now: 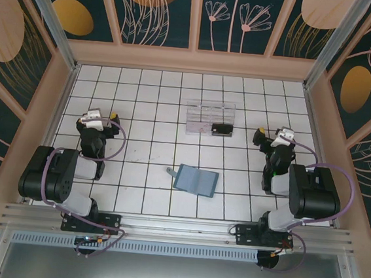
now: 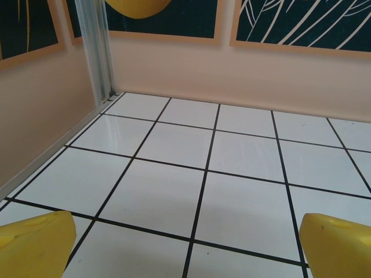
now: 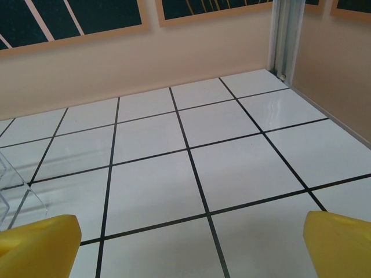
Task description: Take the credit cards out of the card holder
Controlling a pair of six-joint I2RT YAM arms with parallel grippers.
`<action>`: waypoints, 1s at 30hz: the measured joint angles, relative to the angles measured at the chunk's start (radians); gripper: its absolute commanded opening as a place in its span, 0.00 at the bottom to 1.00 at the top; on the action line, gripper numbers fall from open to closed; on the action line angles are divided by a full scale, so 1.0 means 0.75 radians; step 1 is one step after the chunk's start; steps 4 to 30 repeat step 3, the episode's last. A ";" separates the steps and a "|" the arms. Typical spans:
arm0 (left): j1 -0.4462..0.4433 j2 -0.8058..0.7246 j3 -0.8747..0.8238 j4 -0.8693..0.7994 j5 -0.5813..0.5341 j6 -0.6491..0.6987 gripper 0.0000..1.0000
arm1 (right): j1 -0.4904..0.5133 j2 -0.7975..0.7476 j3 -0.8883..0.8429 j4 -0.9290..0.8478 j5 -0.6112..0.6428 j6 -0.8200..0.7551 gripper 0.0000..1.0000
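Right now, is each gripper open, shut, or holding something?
Left gripper: open, holding nothing.
Right gripper: open, holding nothing.

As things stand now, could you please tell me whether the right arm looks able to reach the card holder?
Probably yes. The card holder lies on the table, left of the open right pincer and nearer the front edge, with nothing between them; the clear tray sits farther back.

No writing, label, brand or number can be read on anything here; the wall panels [image 1: 159, 12] carry only drawn leaves, flowers and round shapes
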 measured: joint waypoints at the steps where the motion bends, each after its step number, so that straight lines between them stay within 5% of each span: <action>1: 0.000 0.000 -0.001 0.000 0.000 0.001 0.99 | 0.000 0.000 0.000 0.000 0.000 0.000 0.99; 30: 0.000 0.000 -0.001 0.000 0.000 0.001 0.99 | 0.000 0.000 0.000 0.000 -0.001 0.001 0.99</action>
